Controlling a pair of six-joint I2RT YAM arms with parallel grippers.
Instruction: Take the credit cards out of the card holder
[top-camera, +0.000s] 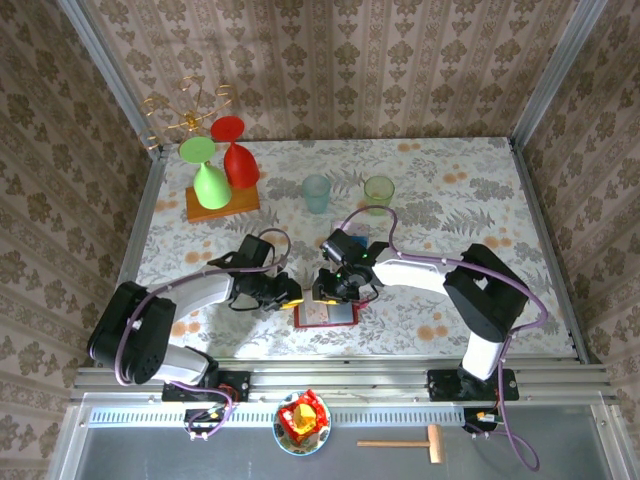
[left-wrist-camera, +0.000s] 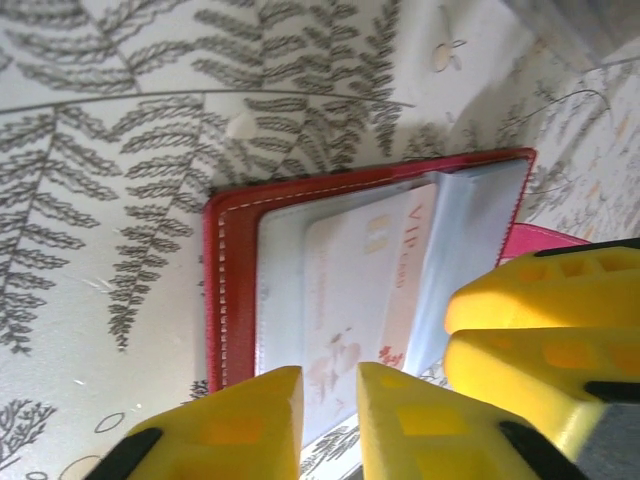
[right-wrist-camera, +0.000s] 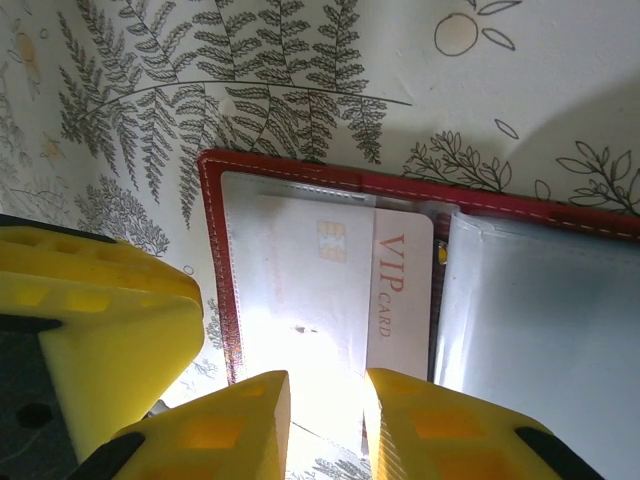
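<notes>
Blocky yellow left hand (left-wrist-camera: 330, 392) and right hand (right-wrist-camera: 327, 395), grip unclear, over pink card (right-wrist-camera: 320, 290) in red holder (right-wrist-camera: 212, 262).

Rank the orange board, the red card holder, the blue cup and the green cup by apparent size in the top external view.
1. orange board
2. card holder, partly hidden, so its place against the board is unsure
3. blue cup and green cup, which look alike

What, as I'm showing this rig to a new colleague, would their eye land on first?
Likely the open red card holder near the front of the table, with the left gripper and right gripper poised on either side. A pale pink VIP card sits in its clear pocket. At far left stand a green goblet and a red goblet.
</notes>
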